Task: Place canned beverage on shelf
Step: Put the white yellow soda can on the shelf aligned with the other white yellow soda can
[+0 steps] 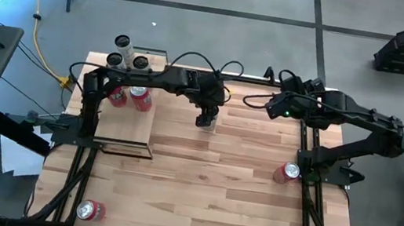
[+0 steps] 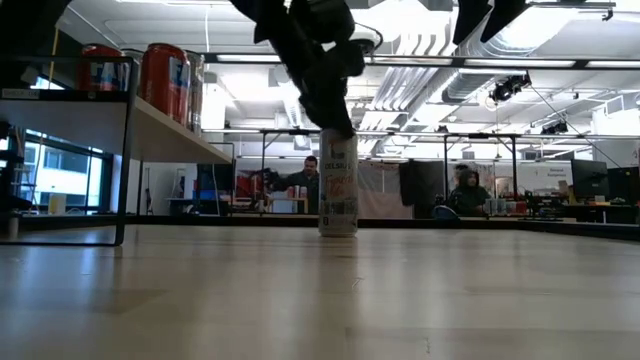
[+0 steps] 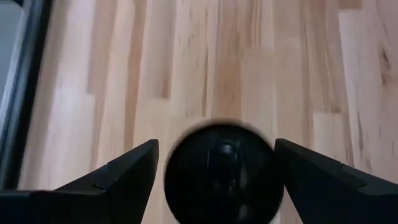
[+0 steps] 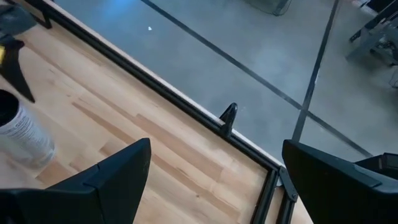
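A tall white can (image 2: 338, 185) stands upright on the wooden table, toward the far middle. My left gripper (image 1: 206, 120) hangs over it, slanting down, open. In the left wrist view its two fingers stand either side of the can's dark top (image 3: 224, 171), with narrow gaps showing. The shelf (image 1: 125, 126), a pale board in a black frame, stands at the table's far left with two red cans (image 1: 129, 97) on it. My right gripper (image 1: 285, 91) waits open, raised over the far edge, right of the white can (image 4: 25, 134).
Three white cans (image 1: 127, 55) stand at the shelf's far end. One red can (image 1: 289, 171) stands by the table's right edge, another (image 1: 89, 210) near the front left corner. Black frame rails border the table. People sit in the room beyond.
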You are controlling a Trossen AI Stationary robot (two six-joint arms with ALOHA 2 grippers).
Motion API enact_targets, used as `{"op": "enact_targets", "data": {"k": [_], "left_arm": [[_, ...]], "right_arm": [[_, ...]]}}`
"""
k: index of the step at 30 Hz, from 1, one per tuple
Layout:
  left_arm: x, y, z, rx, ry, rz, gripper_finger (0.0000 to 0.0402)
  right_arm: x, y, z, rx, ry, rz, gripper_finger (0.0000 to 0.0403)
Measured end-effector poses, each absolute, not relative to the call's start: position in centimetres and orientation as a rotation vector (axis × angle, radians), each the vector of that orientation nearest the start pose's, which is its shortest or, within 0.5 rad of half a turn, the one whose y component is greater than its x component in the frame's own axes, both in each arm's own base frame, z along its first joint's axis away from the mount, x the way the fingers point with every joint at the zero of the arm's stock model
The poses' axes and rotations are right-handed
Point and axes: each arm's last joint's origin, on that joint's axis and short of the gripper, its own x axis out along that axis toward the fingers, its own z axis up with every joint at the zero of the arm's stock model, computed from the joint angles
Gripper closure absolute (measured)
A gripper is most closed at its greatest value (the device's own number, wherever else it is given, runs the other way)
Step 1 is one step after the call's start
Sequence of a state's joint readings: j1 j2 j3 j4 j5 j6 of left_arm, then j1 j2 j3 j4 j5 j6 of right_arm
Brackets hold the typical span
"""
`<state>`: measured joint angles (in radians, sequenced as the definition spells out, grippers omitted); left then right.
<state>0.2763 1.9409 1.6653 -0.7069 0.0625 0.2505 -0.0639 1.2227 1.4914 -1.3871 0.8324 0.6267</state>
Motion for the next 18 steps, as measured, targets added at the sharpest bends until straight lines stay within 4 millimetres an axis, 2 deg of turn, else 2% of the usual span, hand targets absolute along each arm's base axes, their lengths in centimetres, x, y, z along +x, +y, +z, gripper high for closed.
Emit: {"op": "enact_targets", "data": {"k": [10, 18], "left_arm": [[40.2, 11.9, 25.6, 0.091, 1.035, 0.100, 0.0091], [40.8, 12.3, 24.2, 0.079, 1.059, 0.098, 0.0091]], "right_arm": [[18.7, -3.3, 39.6, 0.097, 0.770, -1.073, 0.0055], [18.7, -3.3, 39.6, 0.093, 0.767, -1.078, 0.0055]]}}
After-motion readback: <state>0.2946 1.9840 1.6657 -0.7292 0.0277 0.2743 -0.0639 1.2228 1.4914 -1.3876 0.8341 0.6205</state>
